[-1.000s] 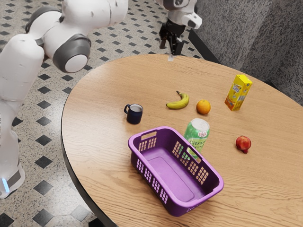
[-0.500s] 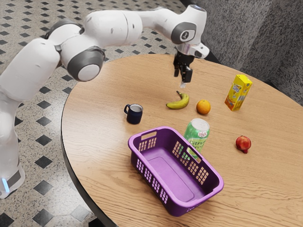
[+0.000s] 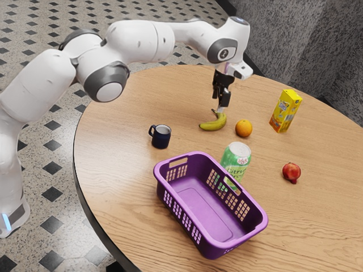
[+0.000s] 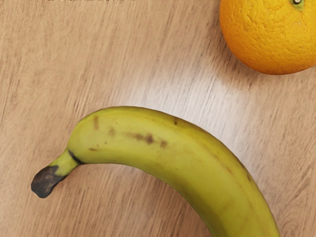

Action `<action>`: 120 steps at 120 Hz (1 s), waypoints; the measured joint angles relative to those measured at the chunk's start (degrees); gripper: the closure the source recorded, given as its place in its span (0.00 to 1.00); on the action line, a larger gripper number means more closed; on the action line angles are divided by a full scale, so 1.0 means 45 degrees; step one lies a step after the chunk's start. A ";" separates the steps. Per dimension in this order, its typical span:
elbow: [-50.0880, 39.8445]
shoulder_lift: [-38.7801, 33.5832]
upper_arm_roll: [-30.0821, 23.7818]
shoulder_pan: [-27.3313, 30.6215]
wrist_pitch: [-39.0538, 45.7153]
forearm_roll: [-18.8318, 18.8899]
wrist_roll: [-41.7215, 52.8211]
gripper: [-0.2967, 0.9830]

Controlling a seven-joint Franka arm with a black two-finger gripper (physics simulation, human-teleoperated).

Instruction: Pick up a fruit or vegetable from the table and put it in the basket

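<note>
My gripper (image 3: pixel 221 107) points down just above the stem end of the yellow banana (image 3: pixel 214 123), its two fingers apart with nothing between them. In the wrist view the banana (image 4: pixel 163 148) lies curved on the table beneath my hand, with the orange (image 4: pixel 269 34) a short way from it. The orange (image 3: pixel 244 128) rests beside the banana in the exterior view, and a red fruit (image 3: pixel 291 171) lies nearer the exterior view's right. The purple basket (image 3: pixel 195 195) stands upright in the foreground.
A green can (image 3: pixel 236 158) stands against the basket's far side. The dark blue mug (image 3: pixel 160 137) is between the banana and the exterior view's left edge of the table (image 3: pixel 122 187). Beyond the orange stands a yellow carton (image 3: pixel 285 111).
From beyond the table's far edge, my gripper has come forward and down to the banana, moving slightly toward the exterior view's right. The fruits and basket have stayed put.
</note>
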 joint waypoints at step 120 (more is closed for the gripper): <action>0.0833 0.0117 -0.1455 -0.0064 0.1165 -0.0018 -0.3068 0.25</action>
